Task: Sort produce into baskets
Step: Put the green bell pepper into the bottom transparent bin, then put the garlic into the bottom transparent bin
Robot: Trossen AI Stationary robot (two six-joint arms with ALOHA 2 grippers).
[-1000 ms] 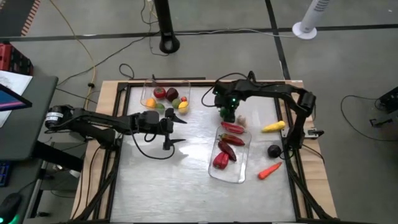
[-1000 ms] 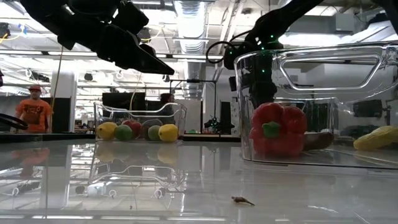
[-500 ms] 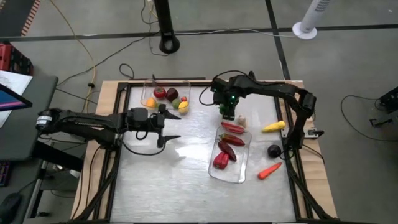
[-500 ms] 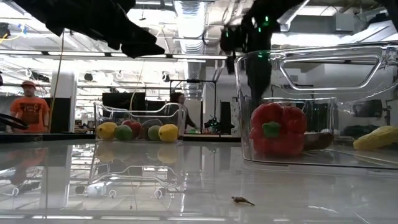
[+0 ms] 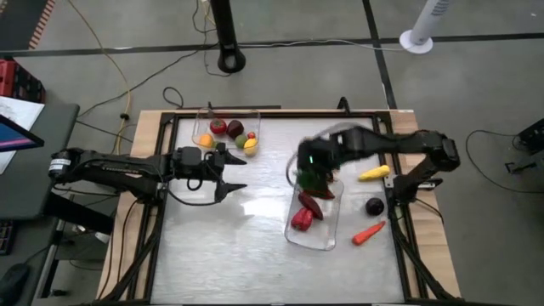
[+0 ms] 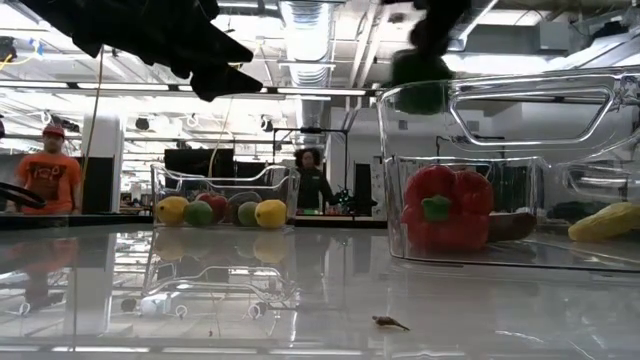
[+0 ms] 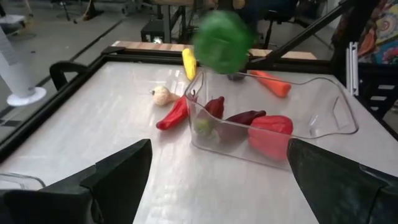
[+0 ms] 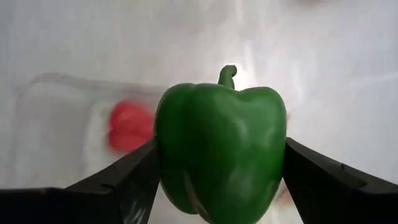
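Observation:
My right gripper (image 5: pixel 313 170) is shut on a green pepper (image 8: pixel 221 162) and hangs over the far end of the right clear basket (image 5: pixel 327 238). That basket holds a red pepper (image 5: pixel 302 219) and dark red chilies (image 5: pixel 310 204). The green pepper also shows in the left wrist view (image 7: pixel 222 40) and in the low view (image 6: pixel 420 75), above the basket's rim. The far-left clear basket (image 5: pixel 246 115) holds several round fruits. My left gripper (image 5: pixel 236 172) is open and empty, above the table to the left of the middle. My right gripper pinches the green pepper by its two opposite sides (image 8: pixel 163 155) between the two fingers (image 8: pixel 124 180). The fingers come from above, pointing down. The pepper is lifted clear, above the basket's rim, and its stem (image 8: pixel 227 74) points away from the wrist.
A yellow piece (image 5: pixel 374 173), a maroon round piece (image 5: pixel 374 205) and an orange carrot (image 5: pixel 368 233) lie on the table right of the right basket. A red chili (image 7: pixel 175 113) and a small white piece (image 7: pixel 161 94) lie by its far end. A person stands beyond the table (image 6: pixel 45 170).
My right gripper has risen with the green pepper and gone toward the table's near edge, from beyond the right basket to above its far end. My left gripper has drawn back a little toward the table's left edge and stayed open.

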